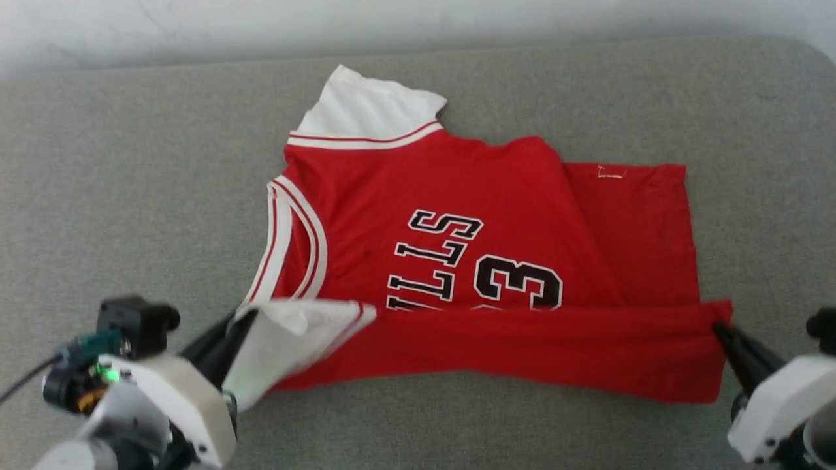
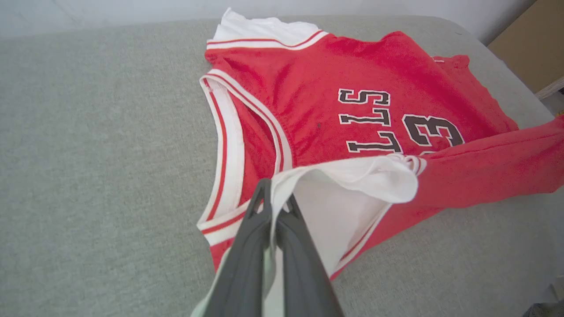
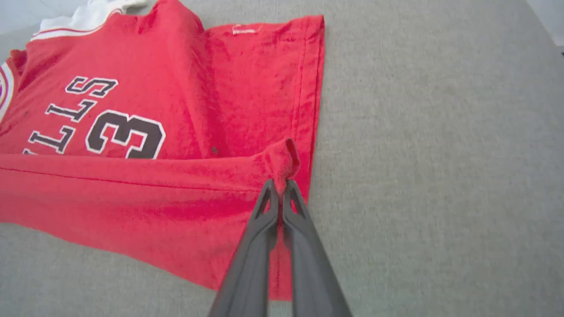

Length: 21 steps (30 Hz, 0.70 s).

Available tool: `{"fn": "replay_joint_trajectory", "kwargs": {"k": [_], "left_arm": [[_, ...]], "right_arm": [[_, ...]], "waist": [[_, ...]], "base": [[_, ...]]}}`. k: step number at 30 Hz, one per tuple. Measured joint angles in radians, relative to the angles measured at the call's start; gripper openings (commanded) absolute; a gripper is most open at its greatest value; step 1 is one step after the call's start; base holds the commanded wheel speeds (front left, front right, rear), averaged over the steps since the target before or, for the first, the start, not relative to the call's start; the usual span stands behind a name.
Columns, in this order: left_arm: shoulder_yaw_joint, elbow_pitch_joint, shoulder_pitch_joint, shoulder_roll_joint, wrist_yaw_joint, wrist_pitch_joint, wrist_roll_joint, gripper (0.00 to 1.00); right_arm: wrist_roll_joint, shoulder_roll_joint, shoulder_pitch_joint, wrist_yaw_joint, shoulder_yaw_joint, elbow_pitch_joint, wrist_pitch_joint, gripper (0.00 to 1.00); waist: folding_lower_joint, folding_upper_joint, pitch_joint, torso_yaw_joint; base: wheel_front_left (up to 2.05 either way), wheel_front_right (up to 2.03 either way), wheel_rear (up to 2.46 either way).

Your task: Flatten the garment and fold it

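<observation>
- The garment (image 1: 457,196) lies sideways in the middle of a grey padded surface (image 1: 130,163), with its neckline (image 1: 294,235) toward the robot's left and its hem (image 1: 689,222) toward the right.
- Its near long edge is turned over onto the chest as a red band, which covers the lowest part of the black lettering (image 1: 483,267).
- The far sleeve (image 1: 366,104) lies flat and white, pointing toward the wall (image 1: 196,26).
- The near sleeve (image 1: 294,339) is lifted and drapes over the left gripper (image 1: 232,326).
- In the left wrist view the left gripper (image 2: 275,193) is clenched on the white cloth of that sleeve, beside the striped neckline trim.
- The right gripper (image 1: 718,326) is at the band's right end. In its wrist view the right gripper (image 3: 280,185) is pinched tight on a bunched red corner at the hem.
- Bare surface lies open left of the neckline, right of the hem, and in a narrower strip between the band and the robot.
- Beyond the far sleeve a thin margin of surface runs to the pale wall, and the far right corner of the surface is rounded.
- In the left wrist view, a brown panel (image 2: 533,48) stands past that corner.
</observation>
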Motion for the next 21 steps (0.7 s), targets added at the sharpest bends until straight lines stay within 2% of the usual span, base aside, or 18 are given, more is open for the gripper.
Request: {"fn": "replay_joint_trajectory", "kwargs": {"k": [8,12,18,19,20,21], "left_arm": [[-0.019,0.139,-0.241,-0.014,-0.079,-0.093,0.080,0.00],[-0.068,0.246,-0.296,-0.037,-0.120,-0.091,0.094,0.00],[-0.112,0.368,-0.376,-0.074,-0.151,-0.100,0.105,0.00],[-0.113,0.378,-0.385,-0.080,-0.156,-0.100,0.099,0.00],[-0.114,0.384,-0.393,-0.085,-0.157,-0.099,0.093,0.08],[-0.116,0.390,-0.398,-0.090,-0.159,-0.099,0.089,0.20]], "right_arm": [[-0.043,-0.017,-0.209,0.000,0.051,0.096,-0.040,0.00],[-0.045,-0.030,-0.266,0.000,0.090,0.161,-0.030,0.00],[-0.036,-0.042,-0.314,0.000,0.113,0.223,-0.012,0.00],[-0.030,-0.044,-0.318,0.000,0.112,0.228,-0.006,0.16],[-0.025,-0.047,-0.319,0.000,0.112,0.230,0.001,0.33],[-0.022,-0.049,-0.321,0.000,0.108,0.231,0.005,0.49]], "waist": [[0.0002,0.0000,0.103,-0.016],[0.0002,0.0000,0.151,-0.023],[-0.0003,0.0000,0.208,-0.020],[-0.0003,0.0000,0.213,-0.018],[-0.0003,0.0000,0.216,-0.015],[-0.0004,0.0000,0.218,-0.011]], "base": [[0.00,0.00,0.00],[0.00,0.00,0.00],[0.00,0.00,0.00],[0.00,0.00,0.00],[0.00,0.00,0.00],[0.00,0.00,0.00]]}}
